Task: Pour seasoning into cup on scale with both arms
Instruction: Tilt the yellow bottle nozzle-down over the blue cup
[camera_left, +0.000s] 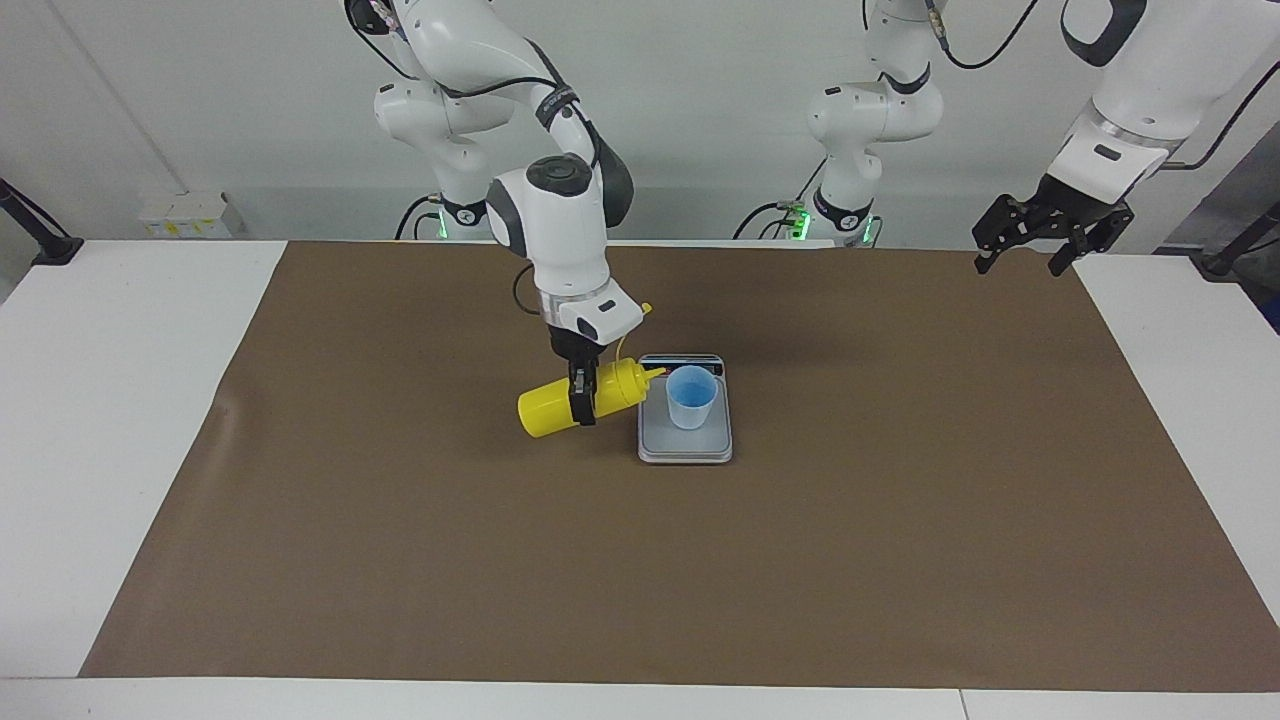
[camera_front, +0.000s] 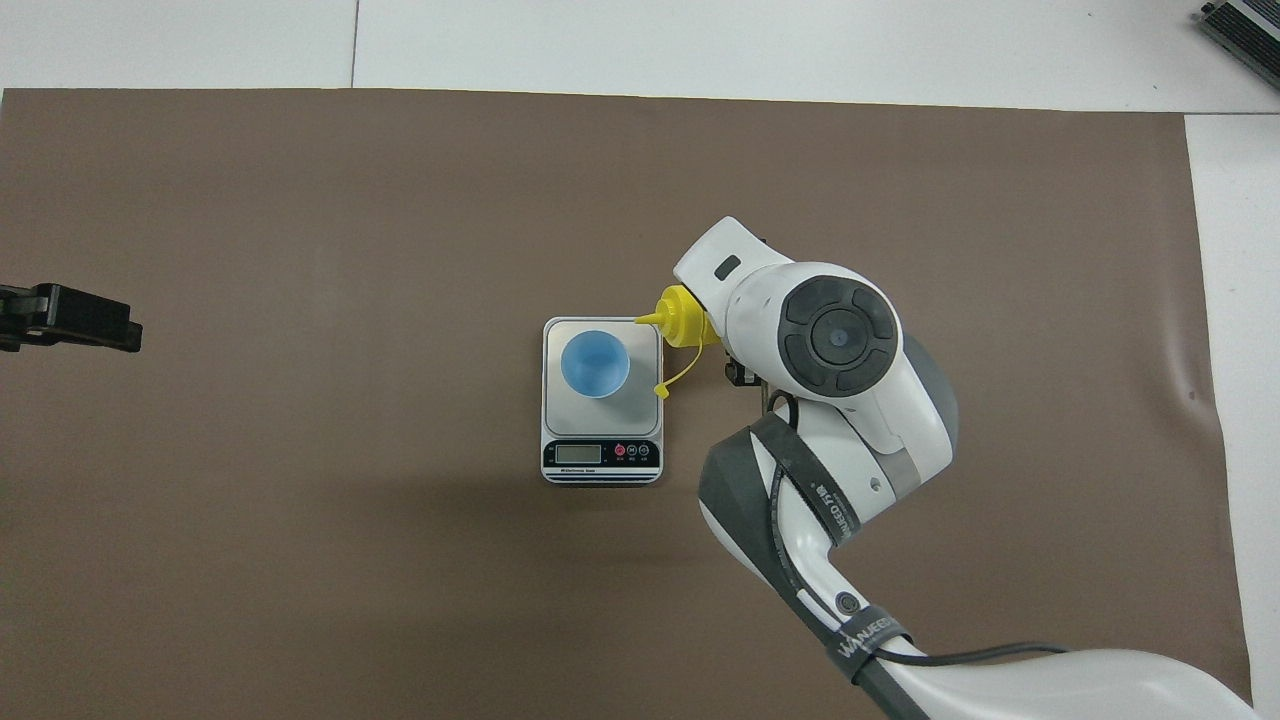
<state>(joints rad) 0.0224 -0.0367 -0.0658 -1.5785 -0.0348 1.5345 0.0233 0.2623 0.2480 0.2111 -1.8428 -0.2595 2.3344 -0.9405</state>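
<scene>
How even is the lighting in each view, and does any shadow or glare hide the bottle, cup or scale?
Facing view: soft, even light; only a faint shadow lies beside the scale, and the yellow bottle in the right gripper and the cup read clearly. Overhead view: no glare on the scale's plate, but the right arm itself covers most of the bottle. The left gripper waits aside.

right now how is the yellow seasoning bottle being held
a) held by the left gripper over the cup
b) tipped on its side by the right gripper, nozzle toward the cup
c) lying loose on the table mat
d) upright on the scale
b: the right gripper is clamped around the seasoning bottle, which lies nearly level in the air with its nozzle at the rim of the cup on the scale; the left gripper waits open at its own end of the table.
</scene>
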